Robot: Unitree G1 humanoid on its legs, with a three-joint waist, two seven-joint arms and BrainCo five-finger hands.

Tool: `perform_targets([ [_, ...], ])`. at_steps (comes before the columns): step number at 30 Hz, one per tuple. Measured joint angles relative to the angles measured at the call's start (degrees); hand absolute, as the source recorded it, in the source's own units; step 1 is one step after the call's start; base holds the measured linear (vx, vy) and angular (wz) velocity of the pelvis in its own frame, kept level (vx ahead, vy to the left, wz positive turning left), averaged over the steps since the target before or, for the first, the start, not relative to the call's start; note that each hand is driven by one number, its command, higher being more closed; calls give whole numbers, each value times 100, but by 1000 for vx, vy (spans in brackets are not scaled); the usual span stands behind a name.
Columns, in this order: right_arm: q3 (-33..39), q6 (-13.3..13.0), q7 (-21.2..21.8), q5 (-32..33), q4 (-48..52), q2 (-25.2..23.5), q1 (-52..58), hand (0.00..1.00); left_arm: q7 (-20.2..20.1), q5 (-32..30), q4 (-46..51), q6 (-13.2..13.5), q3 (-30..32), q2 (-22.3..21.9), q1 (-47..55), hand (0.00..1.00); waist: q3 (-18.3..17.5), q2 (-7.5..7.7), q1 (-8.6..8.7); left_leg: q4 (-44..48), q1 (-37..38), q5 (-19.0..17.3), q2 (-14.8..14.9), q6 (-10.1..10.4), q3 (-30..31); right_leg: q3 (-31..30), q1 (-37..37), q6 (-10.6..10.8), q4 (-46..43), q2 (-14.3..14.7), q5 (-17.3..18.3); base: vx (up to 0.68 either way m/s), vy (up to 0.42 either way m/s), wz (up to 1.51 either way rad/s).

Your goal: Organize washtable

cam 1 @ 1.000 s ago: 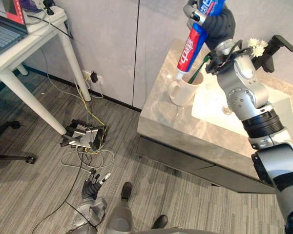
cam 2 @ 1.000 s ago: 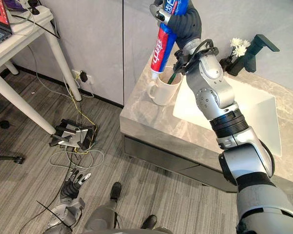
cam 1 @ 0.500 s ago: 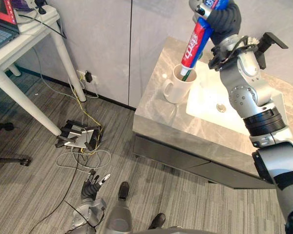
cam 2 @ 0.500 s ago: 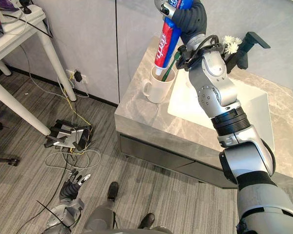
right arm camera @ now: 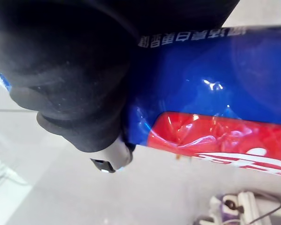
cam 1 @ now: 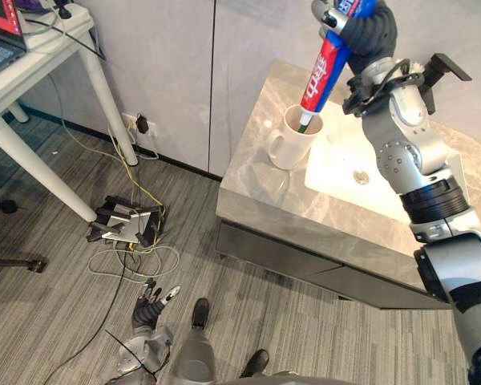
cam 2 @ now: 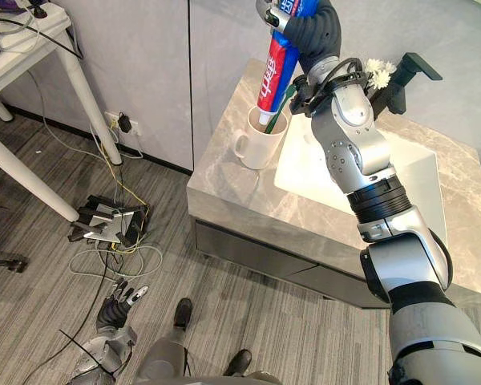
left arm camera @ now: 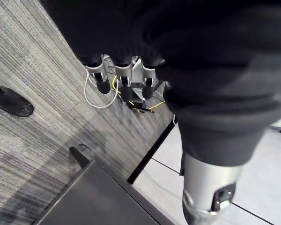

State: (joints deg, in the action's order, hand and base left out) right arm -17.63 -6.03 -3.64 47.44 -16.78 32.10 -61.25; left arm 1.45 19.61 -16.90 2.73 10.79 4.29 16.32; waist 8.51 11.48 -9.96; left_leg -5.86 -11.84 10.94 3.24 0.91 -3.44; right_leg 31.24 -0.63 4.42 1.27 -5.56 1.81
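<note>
Right arm stretched high over the counter [cam 2: 248, 188], right hand [cam 2: 309, 24] clamped round the toothpaste tube [cam 2: 274, 68], whose lower end dipped into the white mug [cam 2: 259, 144] beside the sink [cam 2: 417, 188]. Left hand [cam 1: 150, 309] hung well above the floor, fingers loose.

Upper end of the toothpaste tube [cam 1: 319, 68] is cut off.

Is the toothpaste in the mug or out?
Partly in: the toothpaste tube dips cap-first below the rim of the white mug; the right hand grips its top.
</note>
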Motion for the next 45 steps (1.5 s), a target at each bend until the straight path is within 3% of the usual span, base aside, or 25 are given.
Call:
perform_targets([
  [18, 778, -44, -288, -544, 3, -20, 554, 100, -1, -2, -1, 40, -12, 33, -3, 0, 13, 49, -6, 2, -211, 1, -30, 1, 37, 28, 198, 1, -12, -22, 1, 6, 4, 1],
  [27, 812, -235, -315, -655, 5, -25, 553, 100, 1, -1, -1, 50, -128, 23, -11, 0, 105, -78, -22, 1, -229, 1, -32, 1, 41, 29, 211, 1, -10, -22, 2, 0, 0, 0],
  [45, 1076, -261, -511, -754, 18, -181, 298, 100, 22, 0, 8, 126, -129, -64, -182, 0, 298, -169, -35, 2, -262, 1, -31, 1, 98, 76, 222, 1, 0, -10, 2, 0, 0, 1],
])
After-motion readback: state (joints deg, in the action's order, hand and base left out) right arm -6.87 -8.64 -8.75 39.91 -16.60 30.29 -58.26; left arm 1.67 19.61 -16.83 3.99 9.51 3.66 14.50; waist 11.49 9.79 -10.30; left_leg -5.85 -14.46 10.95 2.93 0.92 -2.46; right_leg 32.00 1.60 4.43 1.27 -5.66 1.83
